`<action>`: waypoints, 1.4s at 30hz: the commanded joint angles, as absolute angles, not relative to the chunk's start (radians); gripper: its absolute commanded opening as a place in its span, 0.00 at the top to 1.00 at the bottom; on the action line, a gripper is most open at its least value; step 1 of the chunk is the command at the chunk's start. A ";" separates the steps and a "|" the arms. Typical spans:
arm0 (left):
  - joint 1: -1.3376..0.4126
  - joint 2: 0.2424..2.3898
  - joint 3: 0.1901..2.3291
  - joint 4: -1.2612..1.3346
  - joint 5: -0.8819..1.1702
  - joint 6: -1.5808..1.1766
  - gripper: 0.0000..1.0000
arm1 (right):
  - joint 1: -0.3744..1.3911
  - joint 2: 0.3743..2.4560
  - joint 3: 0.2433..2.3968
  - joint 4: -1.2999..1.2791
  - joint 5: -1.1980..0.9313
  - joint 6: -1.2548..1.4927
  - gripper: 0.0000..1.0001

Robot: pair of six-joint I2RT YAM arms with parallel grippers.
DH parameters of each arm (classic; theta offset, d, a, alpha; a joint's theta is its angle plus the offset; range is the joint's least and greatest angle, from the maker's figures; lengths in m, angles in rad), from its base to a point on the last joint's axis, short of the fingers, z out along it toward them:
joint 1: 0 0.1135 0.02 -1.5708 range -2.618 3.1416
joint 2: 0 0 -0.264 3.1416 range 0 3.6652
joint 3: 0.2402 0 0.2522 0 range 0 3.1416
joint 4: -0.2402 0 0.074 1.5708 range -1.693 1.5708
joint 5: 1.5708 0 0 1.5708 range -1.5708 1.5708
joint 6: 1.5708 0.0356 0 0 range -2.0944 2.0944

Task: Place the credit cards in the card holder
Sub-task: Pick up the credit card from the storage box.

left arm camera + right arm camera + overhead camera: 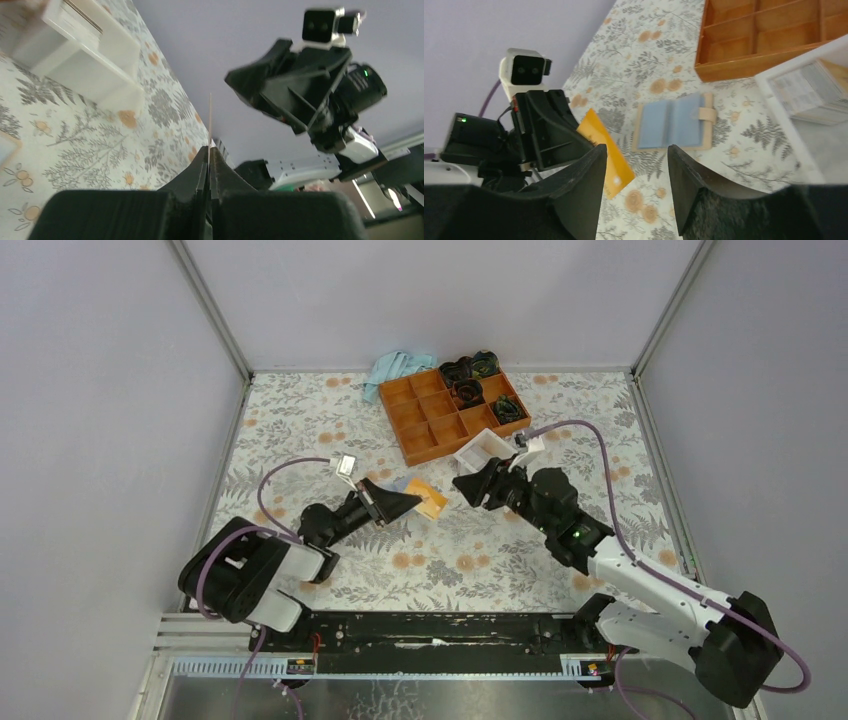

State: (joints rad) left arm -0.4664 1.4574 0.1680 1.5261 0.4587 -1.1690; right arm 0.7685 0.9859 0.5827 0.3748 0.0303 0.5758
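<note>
L gripper [408, 503] pressed shut on 1 orange credit card [606, 152], pinching 1 end. The rest sticks out past its fingertips, tilted. R gripper [634, 192] half open, holding nothing, facing L gripper w/ the card between the 2. Card holder [671, 124] lies open flat on table [500, 560], blue inside up, just ahead of R gripper, beside L gripper's tip.

Both arms [650, 585] are black and white, trailing purple cables [575, 423].
</note>
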 commanded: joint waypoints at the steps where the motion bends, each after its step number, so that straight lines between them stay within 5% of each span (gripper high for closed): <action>1: -0.451 1.506 0.222 1.589 0.677 -1.202 0.96 | 0.647 1.002 0.668 0.217 -0.223 0.451 0.45; 17: -0.448 1.584 0.314 1.600 0.841 -1.247 0.97 | 0.508 1.107 0.695 0.264 -0.752 0.524 0.48; 34: -0.453 1.606 0.367 1.603 0.894 -1.265 1.00 | 0.506 1.136 0.624 0.326 -0.846 0.555 0.50; 42: -0.474 1.633 0.392 1.603 0.917 -1.271 1.00 | 0.507 1.170 0.620 0.371 -0.870 0.568 0.60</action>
